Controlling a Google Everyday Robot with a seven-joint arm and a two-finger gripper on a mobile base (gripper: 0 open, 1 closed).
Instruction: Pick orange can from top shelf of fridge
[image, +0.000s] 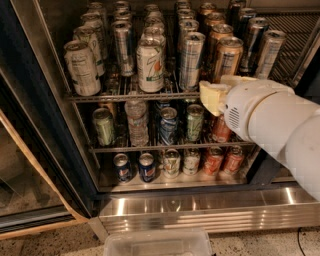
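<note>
The orange can stands at the front of its row on the top shelf of the fridge, right of centre, with more copper cans behind it. My gripper is at the shelf's front rail, right at the base of the orange can. It is open. One yellowish finger sits low and left of the can, the other low and right. My white arm hides the right part of the middle shelf.
A tall silver can stands just left of the orange can, and a 7up can further left. Dark and silver cans stand to its right. Short red-orange cans sit on the bottom rack. The glass door stands open at left. A plastic bin lies on the floor.
</note>
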